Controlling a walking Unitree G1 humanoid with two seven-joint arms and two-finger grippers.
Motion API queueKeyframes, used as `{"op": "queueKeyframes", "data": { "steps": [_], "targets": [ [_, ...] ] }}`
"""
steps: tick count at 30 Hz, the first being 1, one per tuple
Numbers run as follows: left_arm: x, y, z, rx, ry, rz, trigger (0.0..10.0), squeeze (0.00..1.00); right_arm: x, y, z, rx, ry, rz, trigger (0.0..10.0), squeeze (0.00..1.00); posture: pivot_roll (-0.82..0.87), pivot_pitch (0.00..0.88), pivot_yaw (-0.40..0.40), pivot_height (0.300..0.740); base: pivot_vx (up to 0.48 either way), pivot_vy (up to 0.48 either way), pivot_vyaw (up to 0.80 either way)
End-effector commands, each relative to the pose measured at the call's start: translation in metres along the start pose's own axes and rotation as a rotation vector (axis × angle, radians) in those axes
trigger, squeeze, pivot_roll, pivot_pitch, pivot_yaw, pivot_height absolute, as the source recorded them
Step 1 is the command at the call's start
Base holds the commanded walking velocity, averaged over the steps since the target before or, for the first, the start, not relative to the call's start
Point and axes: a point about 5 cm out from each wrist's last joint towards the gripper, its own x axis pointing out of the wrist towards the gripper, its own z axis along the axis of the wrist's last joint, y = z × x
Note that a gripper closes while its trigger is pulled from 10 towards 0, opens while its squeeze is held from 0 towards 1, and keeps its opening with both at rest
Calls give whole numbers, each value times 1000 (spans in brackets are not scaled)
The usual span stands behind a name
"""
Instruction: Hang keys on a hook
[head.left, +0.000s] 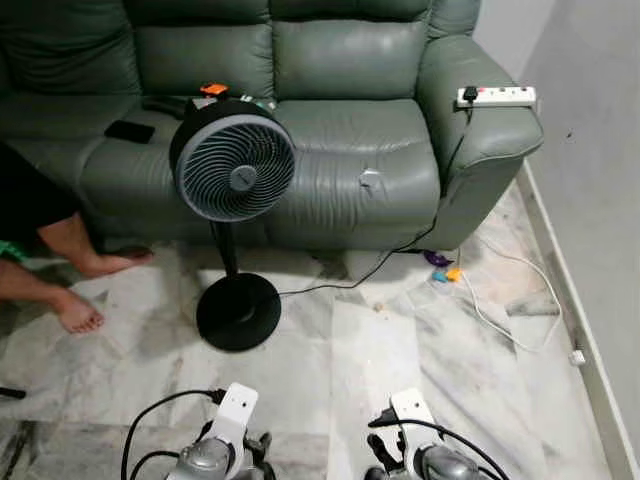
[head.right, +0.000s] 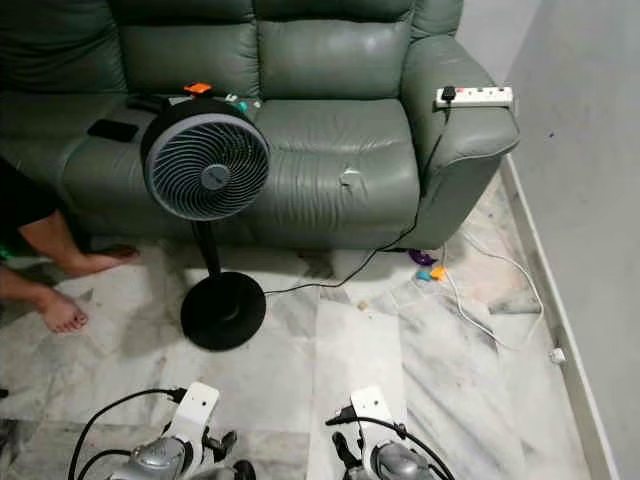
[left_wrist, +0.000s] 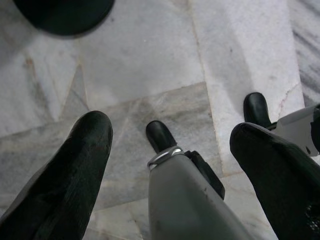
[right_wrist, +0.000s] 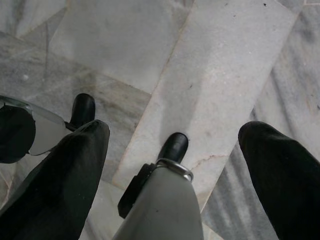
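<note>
Both arms hang low at the bottom of the eye views, left arm (head.left: 222, 445) and right arm (head.left: 425, 455), over the marble floor. In the left wrist view my left gripper (left_wrist: 169, 127) has its two black fingers (left_wrist: 85, 150) wide apart with nothing held. My right gripper (right_wrist: 175, 129) is likewise open and empty, its fingers (right_wrist: 270, 155) spread above pale tiles. Small purple, orange and teal items (head.left: 442, 266) lie on the floor by the sofa corner; I cannot tell whether they are keys. A small silver thing (head.left: 370, 178) sits on the sofa's front edge.
A black standing fan (head.left: 234, 165) on a round base (head.left: 238, 311) stands before the green sofa (head.left: 340, 120). A person's bare feet (head.left: 75, 290) rest at the left. A power strip (head.left: 496, 96) lies on the armrest, with cables (head.left: 500, 320) across the floor. A wall (head.left: 600, 180) runs along the right.
</note>
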Motion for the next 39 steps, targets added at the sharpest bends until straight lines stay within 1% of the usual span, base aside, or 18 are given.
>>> {"op": "queueKeyframes", "data": {
  "steps": [1,29,32,37,39],
  "targets": [
    [-2,2,-9,1,29,3,10000,0,-1,2,-5,5,19,5,10000,0,-47,180,16,740,341,0,0],
    [-2,2,-9,8,41,5,10000,0,0,2,-4,7,15,5,10000,0,-44,175,16,740,330,0,0],
    [-2,2,-9,14,43,6,10000,0,-1,1,-4,53,12,-11,10000,0,-42,172,17,740,286,0,0],
    [-2,4,-10,-8,41,18,10000,0,-1,-3,-6,86,15,-30,10000,0,-41,171,19,740,215,0,0],
    [-2,5,-8,7,40,25,10000,0,-1,-4,-5,96,15,-35,10000,0,-37,164,25,740,0,0,0]
  ]
}}
